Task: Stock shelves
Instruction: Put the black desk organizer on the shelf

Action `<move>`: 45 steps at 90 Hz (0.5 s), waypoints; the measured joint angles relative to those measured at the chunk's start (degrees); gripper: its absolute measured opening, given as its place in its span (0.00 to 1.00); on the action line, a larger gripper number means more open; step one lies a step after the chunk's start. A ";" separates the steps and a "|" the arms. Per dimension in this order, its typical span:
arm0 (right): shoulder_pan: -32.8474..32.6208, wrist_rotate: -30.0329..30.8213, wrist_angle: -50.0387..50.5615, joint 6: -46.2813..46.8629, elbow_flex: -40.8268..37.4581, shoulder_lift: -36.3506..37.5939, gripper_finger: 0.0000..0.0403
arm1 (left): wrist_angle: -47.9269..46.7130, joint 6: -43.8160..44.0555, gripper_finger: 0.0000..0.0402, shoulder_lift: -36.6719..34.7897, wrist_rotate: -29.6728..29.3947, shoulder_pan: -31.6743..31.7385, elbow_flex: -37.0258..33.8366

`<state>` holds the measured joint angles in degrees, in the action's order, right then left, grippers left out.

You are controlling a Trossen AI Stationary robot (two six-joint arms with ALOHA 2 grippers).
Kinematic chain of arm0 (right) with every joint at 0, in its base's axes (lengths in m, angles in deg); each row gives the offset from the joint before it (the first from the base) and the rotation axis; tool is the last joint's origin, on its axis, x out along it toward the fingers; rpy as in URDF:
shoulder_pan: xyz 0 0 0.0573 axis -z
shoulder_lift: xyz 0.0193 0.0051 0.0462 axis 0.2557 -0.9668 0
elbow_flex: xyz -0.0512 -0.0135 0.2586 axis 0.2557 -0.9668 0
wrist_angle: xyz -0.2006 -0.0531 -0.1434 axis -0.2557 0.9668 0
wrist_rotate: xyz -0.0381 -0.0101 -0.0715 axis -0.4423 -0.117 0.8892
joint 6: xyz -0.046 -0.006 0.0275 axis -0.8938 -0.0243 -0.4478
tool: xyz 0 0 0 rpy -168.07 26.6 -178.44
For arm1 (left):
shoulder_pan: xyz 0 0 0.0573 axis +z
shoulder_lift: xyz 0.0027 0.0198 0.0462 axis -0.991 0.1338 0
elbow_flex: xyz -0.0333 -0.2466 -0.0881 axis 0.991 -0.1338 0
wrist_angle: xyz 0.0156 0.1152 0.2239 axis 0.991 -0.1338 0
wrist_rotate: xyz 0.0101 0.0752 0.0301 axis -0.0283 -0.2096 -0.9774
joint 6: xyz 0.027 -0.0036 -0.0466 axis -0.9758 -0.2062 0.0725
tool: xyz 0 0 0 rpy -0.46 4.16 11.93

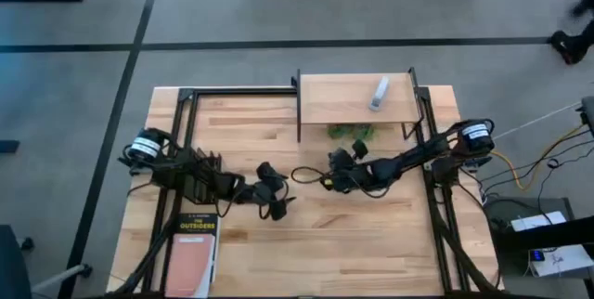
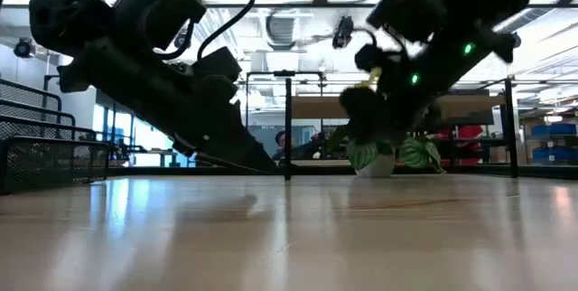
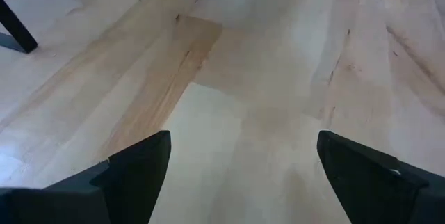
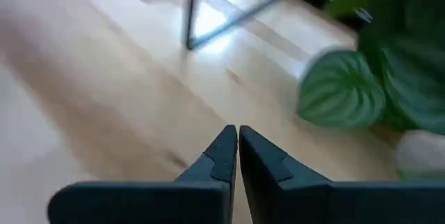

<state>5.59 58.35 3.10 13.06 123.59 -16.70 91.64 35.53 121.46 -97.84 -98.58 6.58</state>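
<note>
Right gripper [image 4: 238, 156]: fingers pressed together, holding nothing, low over the tabletop [image 1: 371, 243] just in front of the shelf [image 1: 355, 97]; left gripper [image 3: 236, 172]: fingers spread wide over bare wood, nothing between them, near the table's middle. The shelf stands at the far edge; a pale bottle [image 1: 379, 93] lies on it. A potted plant [image 2: 390, 153] sits beneath, largely hidden from above, blurred in the right wrist view. A book [image 1: 192, 249] lies at the near left, partly under the arm; its lower end is cut off.
</note>
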 joint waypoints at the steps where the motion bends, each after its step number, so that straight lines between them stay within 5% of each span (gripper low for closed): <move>1: -0.17 -0.01 -0.04 -0.51 0.00 0.30 0.01 | -0.06 -0.01 0.86 -0.10 0.00 -0.10 -0.01; 45: -2.13 -0.02 -0.32 -4.04 0.00 4.30 0.01 | -16.89 3.09 0.86 -14.07 -0.02 -6.15 -0.02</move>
<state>3.46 58.33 2.78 9.03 123.59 -12.40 74.75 38.61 107.39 -97.86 -104.73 6.55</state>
